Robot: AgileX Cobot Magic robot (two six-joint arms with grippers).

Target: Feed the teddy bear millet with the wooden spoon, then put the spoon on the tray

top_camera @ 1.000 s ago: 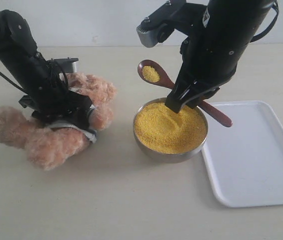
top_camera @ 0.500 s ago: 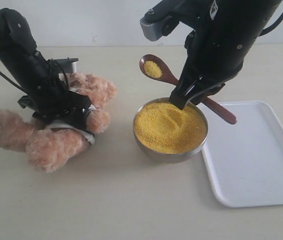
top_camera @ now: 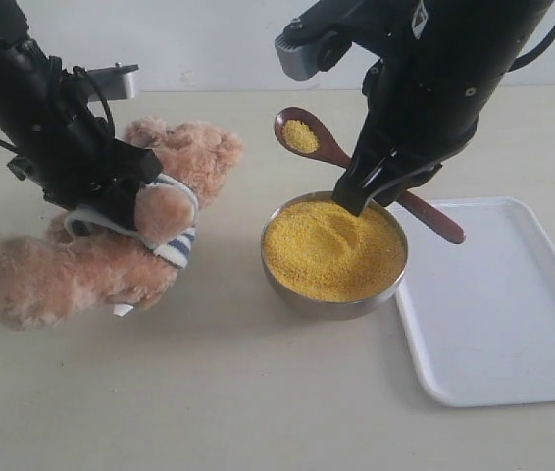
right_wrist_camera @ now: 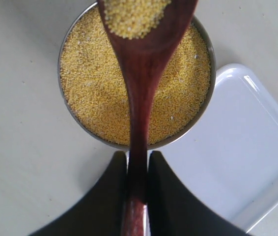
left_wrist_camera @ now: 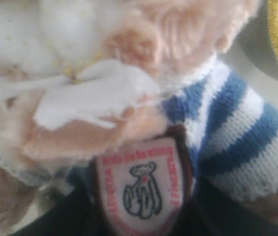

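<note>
Hold the wooden spoon [top_camera: 325, 150], its handle clamped in the right jaws, level over the eleven o'clock rim of the bowl [top_camera: 328, 307], keeping its millet [top_camera: 299, 135] still, while at nine o'clock the left jaws apparently pinch the teddy bear [top_camera: 96, 270].

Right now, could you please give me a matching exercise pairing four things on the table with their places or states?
1 teddy bear
2 wooden spoon
3 metal bowl
4 tray

a white, flat beside the bowl
b heaped with yellow millet
c held by the left fingers
d held by the right fingers, over the bowl

Pairs: 1-c, 2-d, 3-b, 4-a.
</note>
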